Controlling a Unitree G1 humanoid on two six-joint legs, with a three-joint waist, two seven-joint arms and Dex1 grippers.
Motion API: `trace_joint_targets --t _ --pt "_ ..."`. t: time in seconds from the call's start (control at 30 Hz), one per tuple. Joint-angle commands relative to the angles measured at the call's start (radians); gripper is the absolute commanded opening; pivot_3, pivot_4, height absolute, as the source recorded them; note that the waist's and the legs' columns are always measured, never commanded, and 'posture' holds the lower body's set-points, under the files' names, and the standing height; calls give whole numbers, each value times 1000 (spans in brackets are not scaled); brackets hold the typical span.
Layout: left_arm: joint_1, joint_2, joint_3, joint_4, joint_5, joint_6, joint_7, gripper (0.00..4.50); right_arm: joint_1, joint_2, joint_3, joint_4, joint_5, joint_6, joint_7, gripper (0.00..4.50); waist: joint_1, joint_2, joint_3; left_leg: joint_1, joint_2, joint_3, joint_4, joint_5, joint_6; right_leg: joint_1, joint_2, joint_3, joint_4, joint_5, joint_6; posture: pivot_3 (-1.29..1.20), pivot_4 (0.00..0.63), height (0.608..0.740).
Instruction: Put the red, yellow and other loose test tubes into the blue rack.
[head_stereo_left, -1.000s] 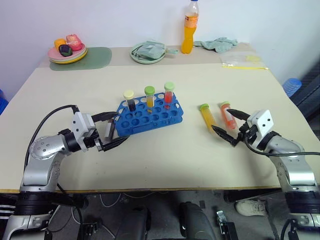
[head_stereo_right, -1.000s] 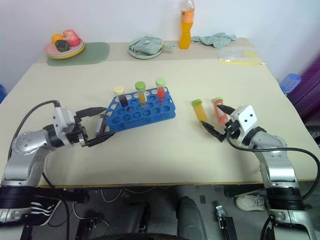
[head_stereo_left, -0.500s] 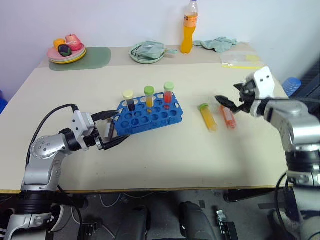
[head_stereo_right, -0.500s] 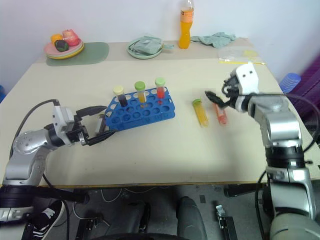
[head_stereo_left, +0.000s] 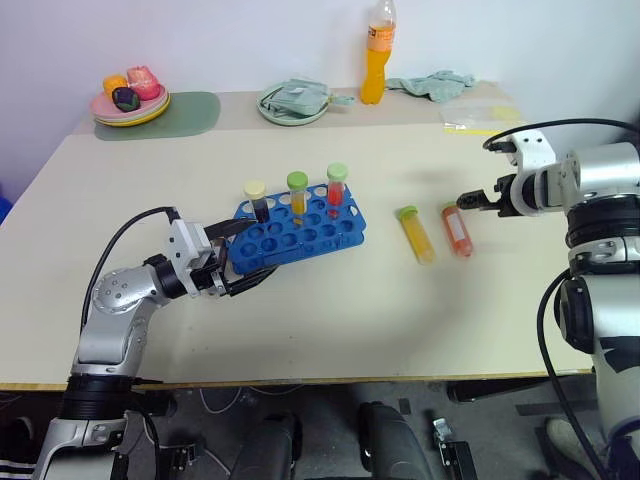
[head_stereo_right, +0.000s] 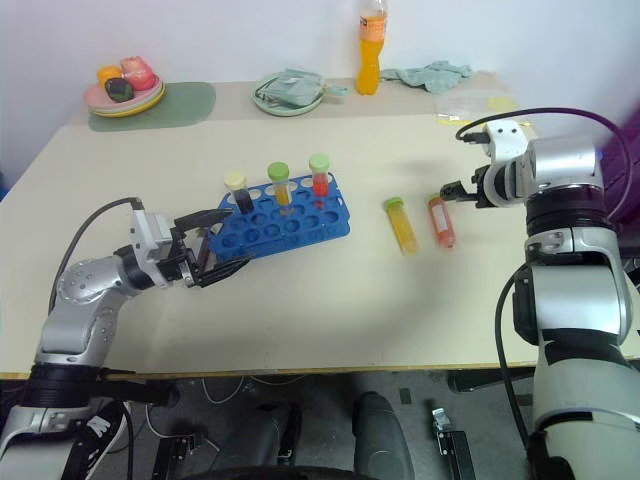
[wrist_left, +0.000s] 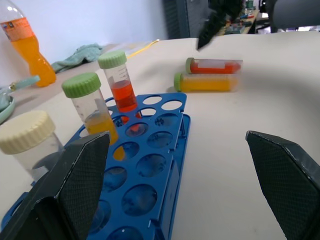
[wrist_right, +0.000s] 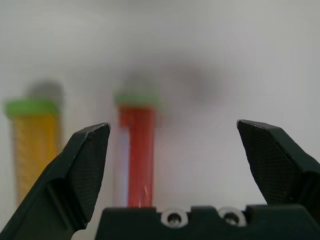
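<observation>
Three tubes racked, two left lying.
Mid-frame, the blue rack (head_stereo_left: 300, 232) is flanked by the spread left gripper (head_stereo_left: 232, 262); right of centre, the red tube (head_stereo_left: 456, 229) and yellow tube (head_stereo_left: 415, 233) lie below the spread, empty right gripper (head_stereo_left: 470, 200).

Bare table (head_stereo_left: 330, 320) around loose tubes (head_stereo_left: 437, 232)

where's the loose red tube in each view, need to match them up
Left eye: red tube lies on the table right of centre, below the right gripper.
Right eye, same spot.
Left wrist, lying on its side, far beyond the blue rack.
Right wrist, between the open fingers.
Shared landmark: the yellow tube lying right beside it.
</observation>
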Motion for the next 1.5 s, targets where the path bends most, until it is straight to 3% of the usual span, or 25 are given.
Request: trace_joint_targets --t 0.03,0.33,0.73,1.17,1.27,1.43,1.47,1.5 --pt "23 -6 1 -33 6 -23 11 4471 -81 12 24 3 6 69 45 4500 -3 1 0 -1 0 1 0 0 0 -2 0 1 1 0 0 0 150 740" --pt "47 -13 15 -83 13 -30 45 4471 -77 39 171 52 -40 72 135 4500 8 1 0 -8 0 0 3 3 -6 -8 0 1 3 1 1 0 150 740" --pt "109 0 33 -136 18 -41 107 4471 -46 60 156 96 -85 54 76 4500 5 1 0 -8 0 0 3 4 -6 -8 1 1 3 1 1 0 150 740" --pt "115 6 30 -144 26 -45 130 4471 -51 77 189 85 -100 105 111 4500 7 1 -1 -8 0 0 4 4 -6 -8 1 1 3 1 1 0 150 740" --pt "112 9 32 -142 29 -48 135 4500 -51 85 167 98 -108 86 91 3625 6 1 -1 -8 0 0 4 4 -6 -8 1 1 3 1 1 0 150 740" --pt "112 11 31 -145 27 -47 138 4500 -46 97 149 105 -113 78 74 1142 3 1 -1 -8 0 0 4 4 -6 -8 1 1 3 1 1 0 150 740" --pt "112 12 31 -145 27 -48 138 4500 -44 99 138 101 -114 69 62 850 3 1 -1 -8 0 0 4 4 -6 -8 2 1 3 1 0 0 150 740" --pt "111 12 31 -145 27 -48 138 4500 -44 103 104 101 -106 48 38 851 3 1 -1 -8 0 0 4 4 -6 -8 2 1 3 1 0 0 150 740"
